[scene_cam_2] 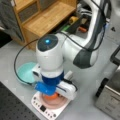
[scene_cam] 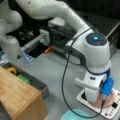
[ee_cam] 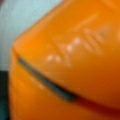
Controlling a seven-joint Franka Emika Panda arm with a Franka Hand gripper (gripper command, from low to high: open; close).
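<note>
Arm (scene_cam_2: 50, 57) pressed down over orange object (scene_cam_2: 50, 97) on white scale (scene_cam_2: 48, 107)

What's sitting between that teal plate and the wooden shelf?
Nothing but bare grey table separates the teal plate from the wooden shelf in a front view; only a black cable arcs above that stretch.

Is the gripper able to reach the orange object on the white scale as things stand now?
Probably yes. The arm's wrist sits directly over the orange object on the white scale, and that object fills the wrist view, with nothing between. The gripper itself is hidden.

A plate (scene_cam_2: 23, 72) lies on the table (scene_cam_2: 15, 50), left of the scale (scene_cam_2: 47, 111).
</note>
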